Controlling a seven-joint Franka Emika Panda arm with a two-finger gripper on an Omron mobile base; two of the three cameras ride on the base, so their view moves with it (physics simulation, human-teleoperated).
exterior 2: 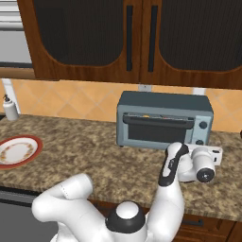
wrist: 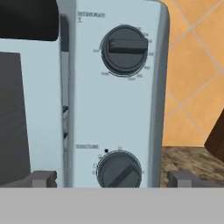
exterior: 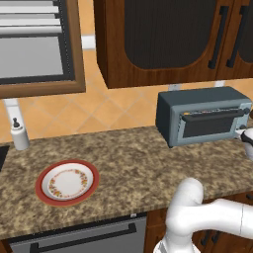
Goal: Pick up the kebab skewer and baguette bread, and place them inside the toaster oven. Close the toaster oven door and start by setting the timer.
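The toaster oven stands on the granite counter against the tiled wall, directly ahead of the gripper, whose jaws stand wide apart and empty, flanking the lower knob. It is grey-blue and boxy, its dark glass door slightly ajar beneath a bar handle. Well away to the left lie a red-rimmed plate and a small white bottle.

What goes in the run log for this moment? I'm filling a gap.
phase: timer approach | gripper: open, facing lower knob | toaster oven door: slightly ajar | plate: empty
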